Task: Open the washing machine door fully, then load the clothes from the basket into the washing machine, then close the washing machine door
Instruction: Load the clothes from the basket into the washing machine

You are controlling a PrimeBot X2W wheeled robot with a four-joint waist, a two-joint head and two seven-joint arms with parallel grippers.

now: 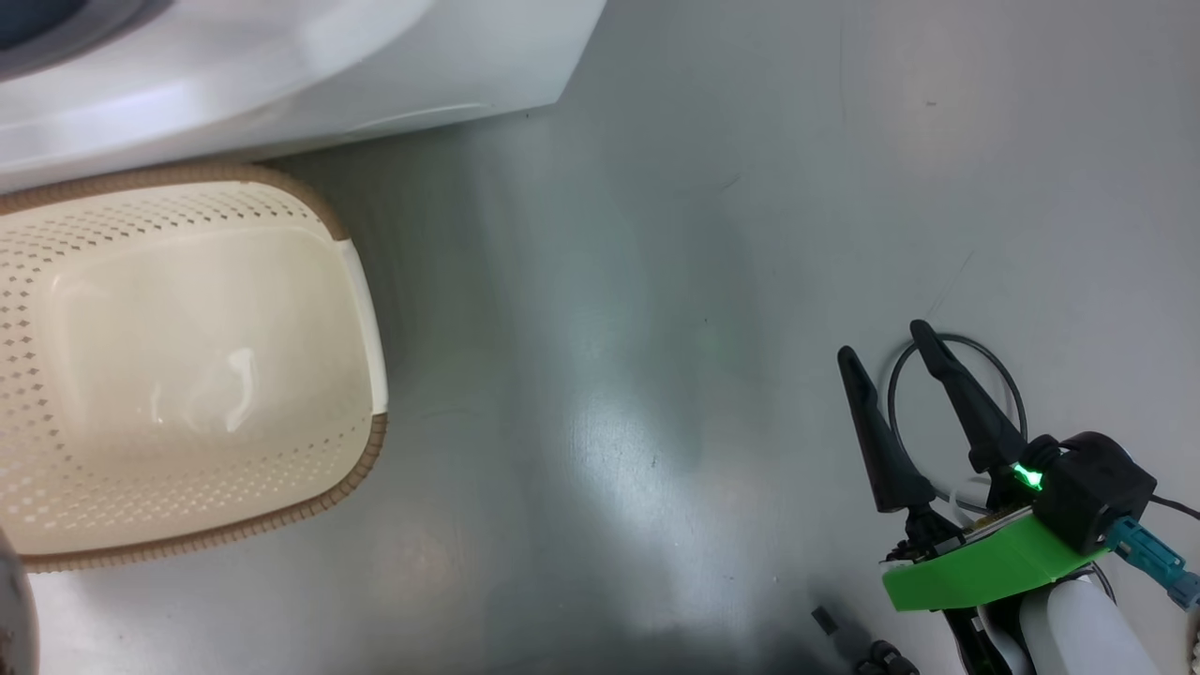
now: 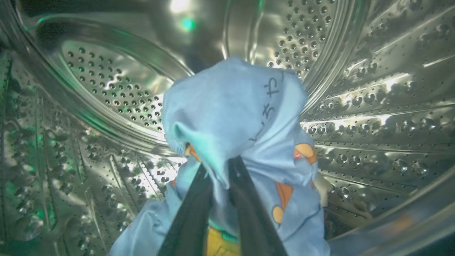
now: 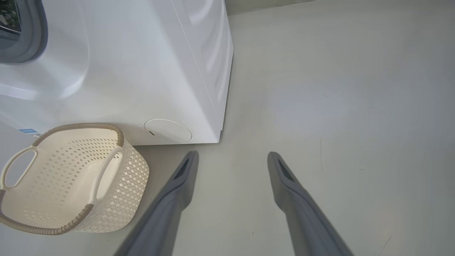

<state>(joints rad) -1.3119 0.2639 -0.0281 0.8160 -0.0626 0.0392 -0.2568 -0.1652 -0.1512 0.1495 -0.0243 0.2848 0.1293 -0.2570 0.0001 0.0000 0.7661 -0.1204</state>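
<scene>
One blue garment [image 2: 234,106], left gripper [image 2: 219,166] apparently pinching it, right gripper [image 3: 233,153] spread, one basket [image 3: 85,125]

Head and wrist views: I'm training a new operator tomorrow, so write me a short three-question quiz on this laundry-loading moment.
1. Fill in: the right tool has its jaws ____.
2. True or false: the basket has clothes in it.
3. Where is the blue garment? A. in the drum; B. in the basket; C. in the right tool.
Key: 1 open; 2 false; 3 A.
</scene>
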